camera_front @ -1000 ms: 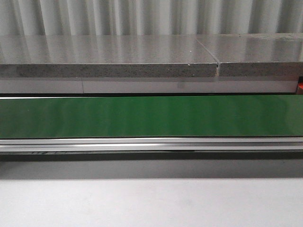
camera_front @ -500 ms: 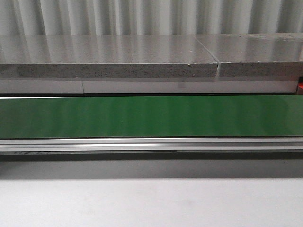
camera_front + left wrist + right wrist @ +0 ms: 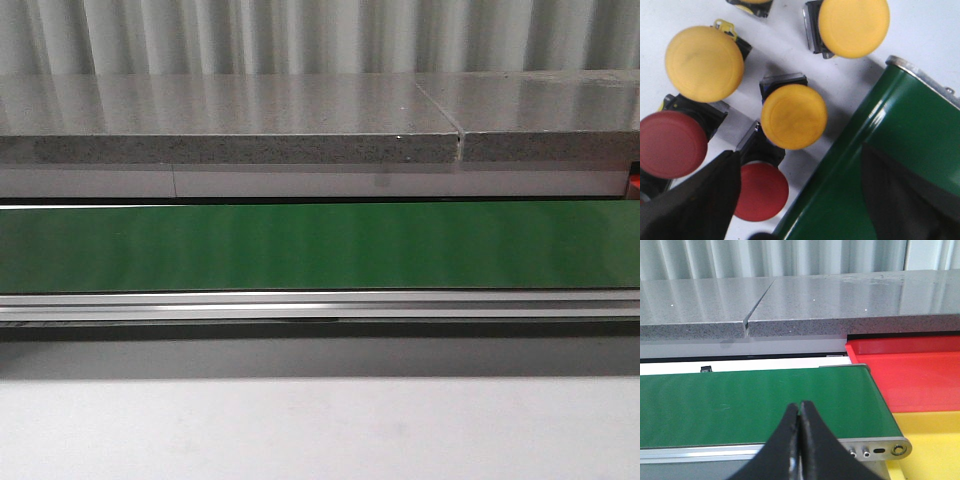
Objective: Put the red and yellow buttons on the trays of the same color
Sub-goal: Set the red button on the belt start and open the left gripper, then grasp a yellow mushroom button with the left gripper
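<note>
Left pincer (image 3: 790,200) spread apart, hovering over buttons on the tabletop (image 3: 935,30) beside the belt (image 3: 880,165). Best to centre on the near yellow button (image 3: 793,116), avoiding the red button (image 3: 761,191). Right pincer (image 3: 800,412) closed, empty, near red tray (image 3: 910,375) and yellow tray (image 3: 935,440).

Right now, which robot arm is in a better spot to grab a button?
The left. Its open gripper hovers right over the red button. The right gripper is shut over the green belt, with no buttons nearby.
</note>
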Action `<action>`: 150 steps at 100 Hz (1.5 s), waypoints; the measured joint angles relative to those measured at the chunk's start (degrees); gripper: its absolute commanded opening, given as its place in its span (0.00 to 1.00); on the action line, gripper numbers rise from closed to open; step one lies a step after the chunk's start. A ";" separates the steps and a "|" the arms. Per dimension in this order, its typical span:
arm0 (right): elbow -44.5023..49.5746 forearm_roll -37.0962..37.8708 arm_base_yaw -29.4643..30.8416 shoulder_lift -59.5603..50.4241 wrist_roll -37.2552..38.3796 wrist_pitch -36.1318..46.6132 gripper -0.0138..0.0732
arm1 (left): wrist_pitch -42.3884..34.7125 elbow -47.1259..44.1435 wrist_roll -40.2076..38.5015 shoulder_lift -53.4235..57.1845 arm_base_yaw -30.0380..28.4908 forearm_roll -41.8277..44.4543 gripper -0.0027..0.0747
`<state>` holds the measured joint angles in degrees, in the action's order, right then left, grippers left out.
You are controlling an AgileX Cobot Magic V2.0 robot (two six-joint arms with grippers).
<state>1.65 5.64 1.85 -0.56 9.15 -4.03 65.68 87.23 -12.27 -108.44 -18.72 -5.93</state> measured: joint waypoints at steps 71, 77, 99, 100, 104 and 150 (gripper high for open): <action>0.00 0.00 0.00 0.00 0.00 0.00 0.08 | -1.51 1.74 0.00 -4.69 0.00 -1.51 0.67; 0.00 0.00 0.00 0.00 0.00 0.00 0.08 | -1.53 1.74 0.00 -4.94 0.00 -1.51 0.65; 0.00 0.00 0.00 0.00 0.00 0.00 0.08 | -1.63 1.74 0.00 -5.28 0.00 -1.51 0.44; 0.00 0.00 0.00 0.00 0.00 0.00 0.08 | -1.63 1.74 0.00 -5.28 0.00 -1.51 0.43; 0.00 0.00 0.00 0.00 0.00 0.00 0.08 | -1.63 1.74 0.00 -5.40 0.00 -1.51 0.40; 0.00 0.00 0.00 0.00 0.00 0.00 0.08 | -1.84 1.74 0.00 -4.96 0.00 -1.06 0.25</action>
<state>1.65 5.64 1.85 -0.56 9.15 -4.03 63.84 88.97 -12.27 -113.40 -18.72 -6.99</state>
